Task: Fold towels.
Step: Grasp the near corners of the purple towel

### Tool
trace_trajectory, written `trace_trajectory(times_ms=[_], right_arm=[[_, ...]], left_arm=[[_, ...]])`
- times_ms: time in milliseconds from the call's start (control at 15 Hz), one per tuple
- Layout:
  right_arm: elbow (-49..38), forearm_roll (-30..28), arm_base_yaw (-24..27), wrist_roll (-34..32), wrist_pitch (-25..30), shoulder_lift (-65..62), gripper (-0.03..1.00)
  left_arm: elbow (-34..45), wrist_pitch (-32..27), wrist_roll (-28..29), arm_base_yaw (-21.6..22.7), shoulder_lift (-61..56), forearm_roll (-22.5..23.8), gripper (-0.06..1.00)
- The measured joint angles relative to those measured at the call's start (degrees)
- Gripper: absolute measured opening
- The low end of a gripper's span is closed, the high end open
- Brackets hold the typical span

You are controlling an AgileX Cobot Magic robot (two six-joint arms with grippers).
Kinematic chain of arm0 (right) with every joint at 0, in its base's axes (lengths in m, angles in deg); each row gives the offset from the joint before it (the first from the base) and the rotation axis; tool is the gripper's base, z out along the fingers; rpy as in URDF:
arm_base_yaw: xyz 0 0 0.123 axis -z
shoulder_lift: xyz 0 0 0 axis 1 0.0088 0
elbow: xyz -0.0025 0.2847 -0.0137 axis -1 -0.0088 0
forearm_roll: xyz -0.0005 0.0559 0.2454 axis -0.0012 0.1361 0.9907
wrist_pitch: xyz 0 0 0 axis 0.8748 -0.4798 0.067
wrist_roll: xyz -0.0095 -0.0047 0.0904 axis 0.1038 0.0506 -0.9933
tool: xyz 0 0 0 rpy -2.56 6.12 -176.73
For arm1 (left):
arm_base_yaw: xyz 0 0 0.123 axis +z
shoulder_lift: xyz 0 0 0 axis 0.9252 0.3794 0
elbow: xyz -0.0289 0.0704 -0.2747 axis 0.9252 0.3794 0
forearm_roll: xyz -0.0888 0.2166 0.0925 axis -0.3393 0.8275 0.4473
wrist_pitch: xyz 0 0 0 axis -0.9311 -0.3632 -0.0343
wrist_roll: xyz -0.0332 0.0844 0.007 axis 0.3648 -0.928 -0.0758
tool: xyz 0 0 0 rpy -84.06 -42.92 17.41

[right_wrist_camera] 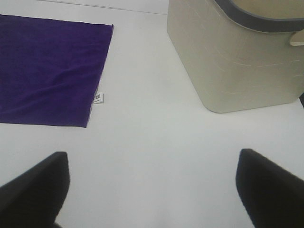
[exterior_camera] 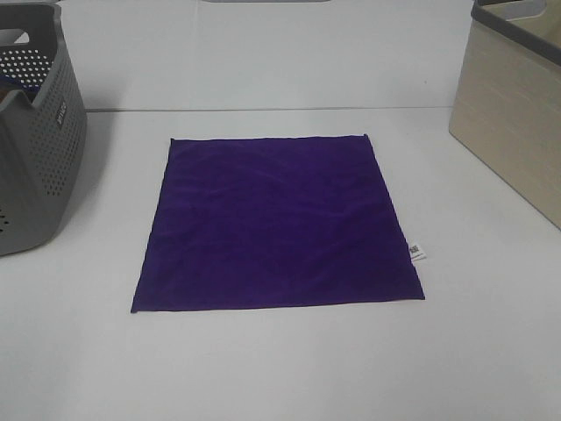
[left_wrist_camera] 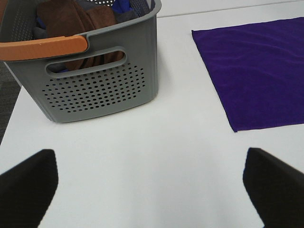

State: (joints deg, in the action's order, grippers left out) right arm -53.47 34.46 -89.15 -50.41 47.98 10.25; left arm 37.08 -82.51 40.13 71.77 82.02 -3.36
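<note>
A grey basket [left_wrist_camera: 99,90] sits ahead of the left pincer [left_wrist_camera: 151,187] on its outer side, holding brown cloths [left_wrist_camera: 71,19], probably the stock waiting to be folded. The left pincer hovers over bare counter [left_wrist_camera: 156,142] with jaws wide apart and nothing in them, likely ready to take a corner. The purple towel [exterior_camera: 279,224] lies spread flat, ahead of both pincers and between them, so each arm can reach a near corner. Its white tag [exterior_camera: 416,252] sticks out of the edge facing the right pincer [right_wrist_camera: 152,190], which is also agape and empty. Ahead of it, on the outer side, a beige bin [right_wrist_camera: 237,61] stands, presumably for finished towels.
</note>
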Motion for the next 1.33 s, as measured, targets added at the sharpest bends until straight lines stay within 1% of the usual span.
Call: trace_trajectory(times_ms=[1333], right_arm=[[0.0,0.0,0.0,0.0,0.0,0.0,0.92]], left_arm=[[0.0,0.0,-0.1,0.0,0.0,0.3,0.99]])
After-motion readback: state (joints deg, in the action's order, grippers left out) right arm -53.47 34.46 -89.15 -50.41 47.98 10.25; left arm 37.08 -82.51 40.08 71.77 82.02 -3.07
